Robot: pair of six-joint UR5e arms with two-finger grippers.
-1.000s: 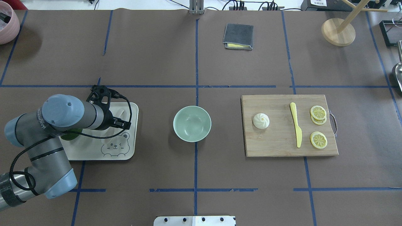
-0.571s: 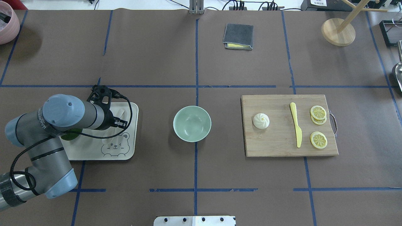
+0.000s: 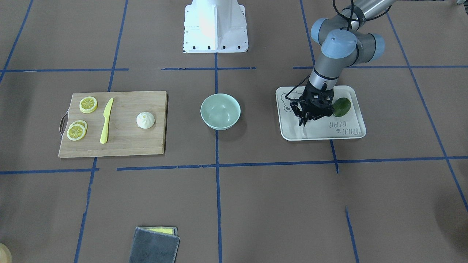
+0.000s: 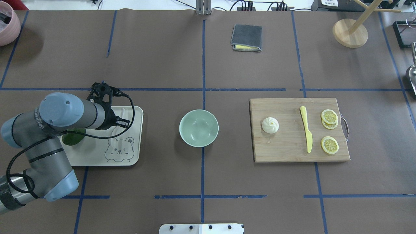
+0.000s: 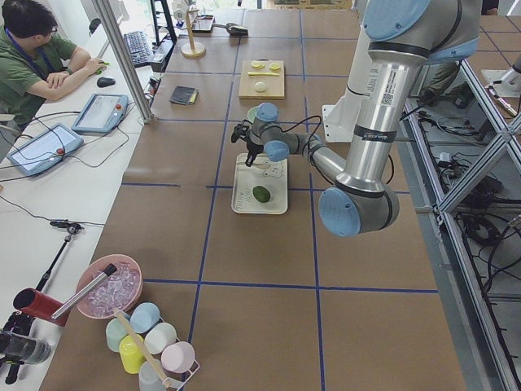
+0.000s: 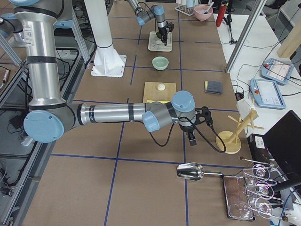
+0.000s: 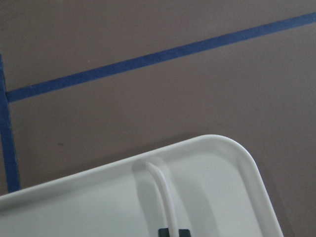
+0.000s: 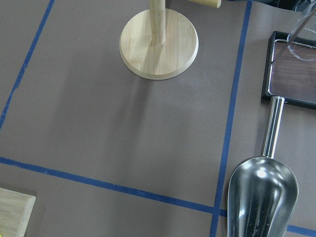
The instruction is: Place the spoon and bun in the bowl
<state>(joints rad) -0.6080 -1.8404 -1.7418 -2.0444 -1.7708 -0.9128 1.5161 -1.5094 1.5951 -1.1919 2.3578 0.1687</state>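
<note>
The off-white spoon (image 7: 165, 197) lies on the cream bear tray (image 4: 97, 156) at the left. My left gripper (image 4: 123, 123) points down over the tray. In the left wrist view its fingertips (image 7: 183, 232) stand close on either side of the spoon's handle. The mint-green bowl (image 4: 198, 127) stands empty at the table's middle, to the right of the tray. The white bun (image 4: 270, 125) sits on the wooden cutting board (image 4: 286, 149), further right. My right gripper (image 6: 192, 136) shows only in the exterior right view, far right near the wooden stand; I cannot tell its state.
A dark green avocado (image 4: 73, 138) lies on the tray beside my left arm. A yellow knife (image 4: 306, 133) and lemon slices (image 4: 329, 144) lie on the board. A grey cloth (image 4: 247, 37), a wooden stand (image 4: 350, 32) and a metal scoop (image 8: 261, 197) lie further off.
My left arm and gripper have shifted a little away from me over the tray. The bowl, bun and board have not moved.
</note>
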